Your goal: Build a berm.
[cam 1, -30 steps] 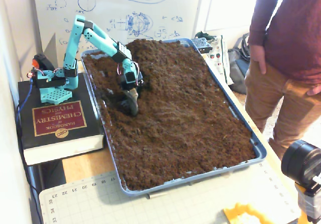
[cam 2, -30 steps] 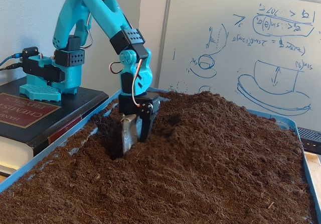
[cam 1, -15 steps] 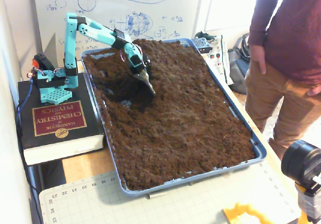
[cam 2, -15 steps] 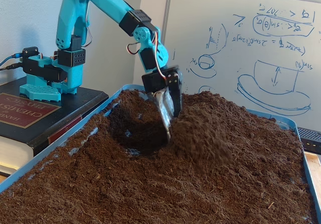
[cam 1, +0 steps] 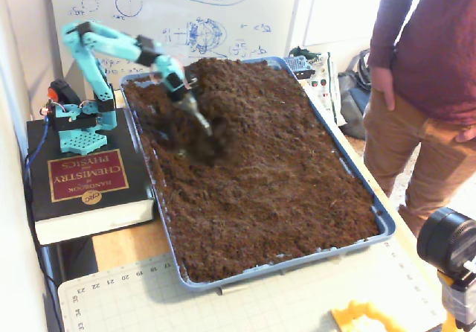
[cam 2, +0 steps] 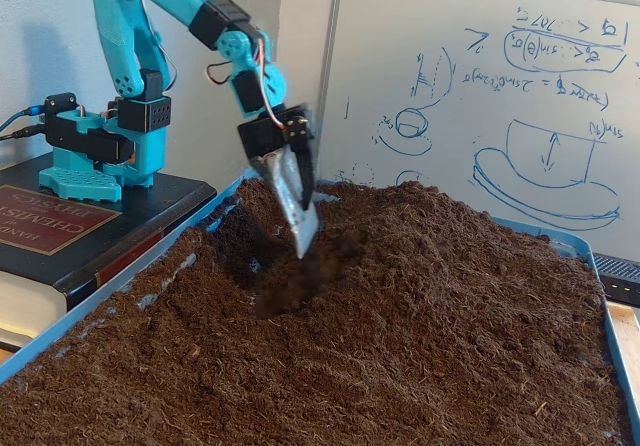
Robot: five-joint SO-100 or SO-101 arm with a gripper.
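Observation:
A teal arm holds my gripper [cam 2: 303,232] just above the dark-brown soil, near the tray's far left end. A thin metal blade [cam 2: 292,191] hangs from it, tip pointing down. I see no gap between the jaws, so it looks shut. Below the tip is a dug hollow [cam 2: 268,271], with a blur of loose soil dropping into it. The berm [cam 2: 430,231] is a raised mound of crumbly soil just right of the hollow. From higher up, the gripper [cam 1: 204,126] hangs over the hollow [cam 1: 195,147], and the berm [cam 1: 238,83] fills the tray's far end.
The blue tray rim [cam 1: 286,266] encloses the soil bed. The arm's base [cam 1: 78,127] is mounted on a thick book [cam 1: 85,187] left of the tray. A person [cam 1: 428,86] stands at the right. A whiteboard [cam 2: 480,96] is behind, and a camera [cam 1: 450,246] is at the lower right.
The gripper rose out of the hollow, pushed soil toward the mound, then swung back toward the base. The upper arm has folded back and loose soil is falling off the blade.

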